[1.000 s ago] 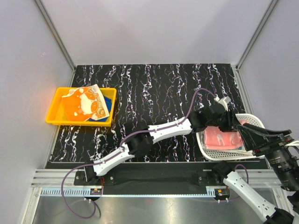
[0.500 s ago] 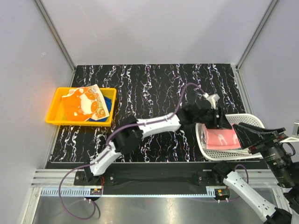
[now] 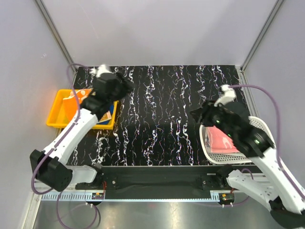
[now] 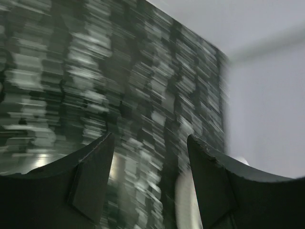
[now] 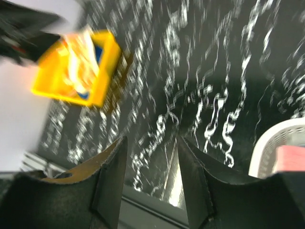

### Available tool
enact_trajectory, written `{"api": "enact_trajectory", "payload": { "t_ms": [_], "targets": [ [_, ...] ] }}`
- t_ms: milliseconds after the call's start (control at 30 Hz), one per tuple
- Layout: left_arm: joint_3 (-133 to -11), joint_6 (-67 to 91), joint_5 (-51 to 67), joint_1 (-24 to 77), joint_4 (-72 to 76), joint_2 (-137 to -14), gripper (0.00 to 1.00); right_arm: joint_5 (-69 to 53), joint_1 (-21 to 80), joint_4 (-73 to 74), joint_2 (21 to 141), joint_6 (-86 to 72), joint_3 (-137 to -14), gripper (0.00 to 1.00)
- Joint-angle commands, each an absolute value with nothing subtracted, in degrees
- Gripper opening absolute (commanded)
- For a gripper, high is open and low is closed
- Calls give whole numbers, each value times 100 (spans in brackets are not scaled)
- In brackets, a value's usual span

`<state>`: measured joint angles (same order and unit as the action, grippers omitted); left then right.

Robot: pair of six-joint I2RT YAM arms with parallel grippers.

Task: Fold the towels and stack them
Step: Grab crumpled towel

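Note:
A pink towel (image 3: 220,139) lies in the white mesh basket (image 3: 257,125) at the right; the right wrist view shows its edge (image 5: 291,160). An orange cartoon towel (image 3: 84,93) and a blue towel (image 3: 110,109) lie in the yellow tray (image 3: 56,119), partly hidden by the left arm. The right wrist view also shows the orange towel (image 5: 78,62). My left gripper (image 3: 117,86) hangs at the tray's far right corner, open and empty (image 4: 150,143) over blurred tabletop. My right gripper (image 3: 198,114) is just left of the basket, open, with only table between its fingers (image 5: 150,143).
The black marbled tabletop (image 3: 162,109) spreads between the tray and the basket. Grey walls close in the back and both sides. A metal rail (image 3: 157,181) with the arm bases runs along the near edge. A purple cable loops above each arm.
My left arm has swung from the basket across to the tray at the far left, and its jaws have opened. My right arm has come forward over the basket's left side.

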<state>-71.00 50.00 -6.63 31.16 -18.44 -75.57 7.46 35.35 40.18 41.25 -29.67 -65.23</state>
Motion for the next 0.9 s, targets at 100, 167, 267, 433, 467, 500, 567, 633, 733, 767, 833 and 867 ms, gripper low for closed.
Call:
{"api": "enact_trajectory", "payload": {
  "t_ms": [100, 167, 267, 433, 467, 500, 567, 633, 733, 767, 833, 867],
  "targets": [
    [-6706, 4114, -2109, 1083, -3568, -7723, 70, 9, 3577, 2885, 5053, -3085, -6065, 53],
    [-6907, 3982, -1952, 573, -3411, -8005, 70, -272, 3577, 2647, 5263, -3102, -5942, 52],
    [-7782, 3824, -2065, 317, -3559, -9067, 69, -395, 3577, 2532, 5449, -3059, -5845, 52],
    [-9025, 3656, -2741, 308, -4174, -10492, 69, -431, 3568, 2478, 5476, -3023, -5695, 52],
    [-9166, 3630, -2794, 308, -4210, -10816, 69, -431, 3577, 2487, 5449, -3006, -5669, 52],
    [-9254, 3621, -2830, 308, -4271, -10976, 68, -431, 3577, 2496, 5441, -2988, -5643, 52],
    [-9439, 3586, -2926, 308, -4289, -11179, 68, -404, 3577, 2470, 5362, -2980, -5573, 52],
    [-9466, 3595, -2936, 316, -4272, -11373, 67, -404, 3577, 2452, 5326, -2971, -5537, 53],
    [-9431, 3621, -2892, 316, -4219, -11478, 64, -431, 3577, 2461, 5335, -2944, -5520, 53],
    [-9431, 3621, -2874, 316, -4201, -11496, 63, -448, 3568, 2452, 5344, -2953, -5511, 53],
    [-9361, 3682, -2962, 325, -4228, -11514, 56, -457, 3577, 2435, 5335, -2944, -5493, 53],
    [-9343, 3691, -2988, 325, -4219, -11505, 54, -457, 3577, 2417, 5335, -2944, -5467, 53]
  ]
}}
